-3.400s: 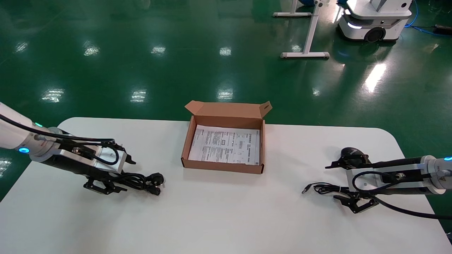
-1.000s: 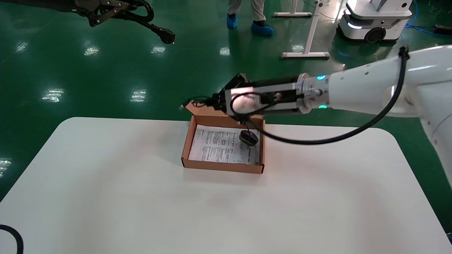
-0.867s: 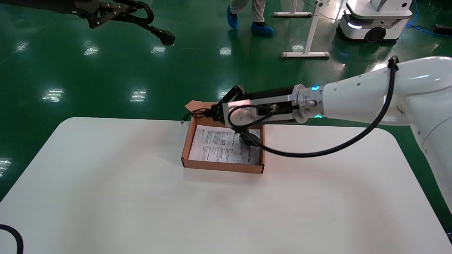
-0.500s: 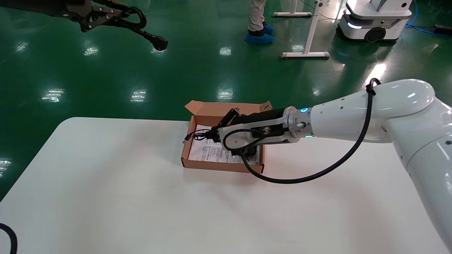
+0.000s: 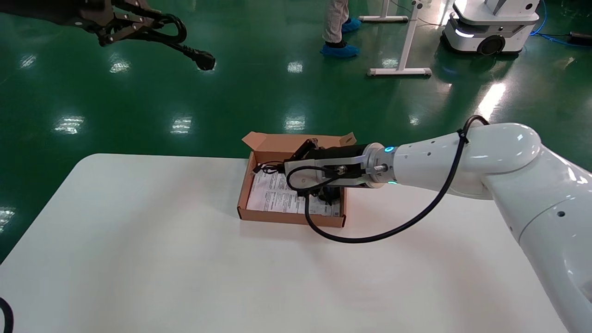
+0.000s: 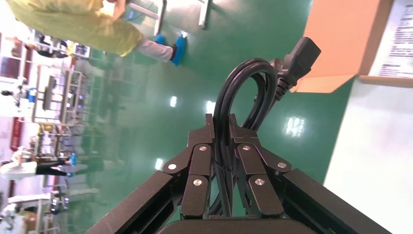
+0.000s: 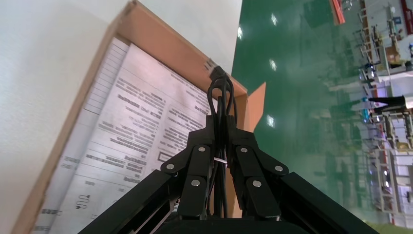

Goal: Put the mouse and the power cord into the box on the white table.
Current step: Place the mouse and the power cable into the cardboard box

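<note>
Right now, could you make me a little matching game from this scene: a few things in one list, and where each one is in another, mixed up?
Things:
1. power cord
2. mouse
3. box
4. printed sheet

Places:
A. lying flat on the box's floor
B. standing open on the white table
C. held high by the left gripper, away from the table
D. inside the box, under the right gripper, which clamps its thin cable

Pairs: 1-C, 2-D, 3-B, 4-A
</note>
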### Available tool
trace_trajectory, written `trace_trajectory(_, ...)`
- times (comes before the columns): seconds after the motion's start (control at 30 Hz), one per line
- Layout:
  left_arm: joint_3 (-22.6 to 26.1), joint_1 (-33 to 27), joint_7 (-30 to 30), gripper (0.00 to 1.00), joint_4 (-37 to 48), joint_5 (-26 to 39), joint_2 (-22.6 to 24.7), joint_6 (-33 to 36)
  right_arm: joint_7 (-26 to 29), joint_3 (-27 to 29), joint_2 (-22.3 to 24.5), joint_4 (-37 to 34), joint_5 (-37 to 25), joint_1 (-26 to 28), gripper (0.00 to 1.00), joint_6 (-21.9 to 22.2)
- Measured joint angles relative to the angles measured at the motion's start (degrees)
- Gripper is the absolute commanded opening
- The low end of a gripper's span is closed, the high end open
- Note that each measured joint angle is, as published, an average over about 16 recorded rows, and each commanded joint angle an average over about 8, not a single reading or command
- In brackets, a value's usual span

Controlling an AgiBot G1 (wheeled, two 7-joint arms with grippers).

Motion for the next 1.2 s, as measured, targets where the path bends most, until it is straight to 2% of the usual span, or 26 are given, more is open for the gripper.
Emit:
trace_trajectory(0.23, -0.45, 3.04, -1.17, 0.00, -1.81, -2.05, 0.94, 1.62, 1.82, -3.37, 0.25, 1.06, 1.91, 0.17, 1.00, 2.79)
trace_trajectory(0.4, -1.34, 6.13, -0.21, 0.00, -1.55, -4.75, 2.76, 2.52, 2.74, -4.48, 1.36, -0.20, 3.57, 2.05, 1.00, 2.87)
trace_trajectory(0.57, -2.55, 10.17, 2.17, 0.00, 0.64, -8.07, 5.72, 3.01, 2.80, -4.18, 4.67, -2.71, 5.74, 5.31, 1.00, -0.50)
trace_trajectory(0.8, -3.69, 16.01, 7.46, 0.00, 6.50, -11.44, 11.24, 1.98, 0.96, -2.75, 11.81, -7.48, 8.01, 10.53, 1.00, -7.25)
trace_trajectory(0.97, -3.90, 19.17, 11.62, 0.00, 11.51, -12.14, 15.14, -2.13, -1.38, -2.26, 16.79, -10.28, 8.53, 12.77, 1.00, -11.51)
trace_trajectory(1.2, -3.70, 21.44, 15.83, 0.00, 15.85, -11.82, 18.53, -9.44, -3.95, -2.41, 20.96, -13.49, 8.06, 13.90, 1.00, -13.93)
